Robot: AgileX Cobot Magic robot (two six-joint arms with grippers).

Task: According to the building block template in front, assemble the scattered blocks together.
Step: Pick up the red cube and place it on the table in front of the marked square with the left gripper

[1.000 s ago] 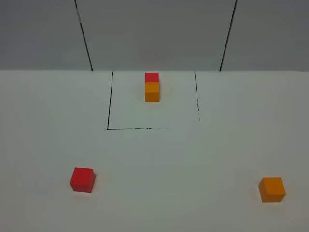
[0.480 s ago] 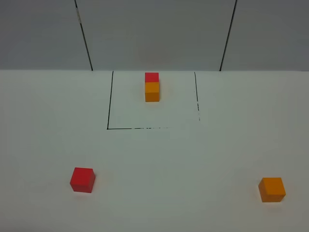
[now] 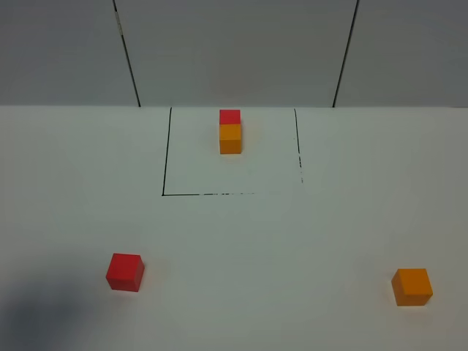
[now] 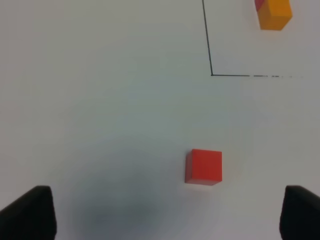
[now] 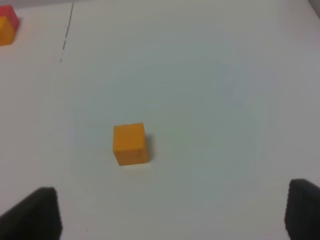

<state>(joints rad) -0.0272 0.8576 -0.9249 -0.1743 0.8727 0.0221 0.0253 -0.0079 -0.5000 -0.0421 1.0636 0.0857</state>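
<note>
High view: template pair sitting inside black-line square, far middle. Red cube lying near left, orange cube near right, well apart. No arm showing.
Left wrist: left claw hovering, jaws wide apart, empty; red cube lying ahead.
Right wrist: right claw hovering, jaws apart, empty; orange cube lying ahead.
Progress: nothing joined yet; both pickups and joining remaining.

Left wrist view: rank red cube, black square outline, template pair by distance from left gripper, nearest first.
1. red cube: lying loose, just ahead of the open left gripper.
2. black square outline: its near corner lies beyond the cube.
3. template pair: inside the square, farthest.
</note>
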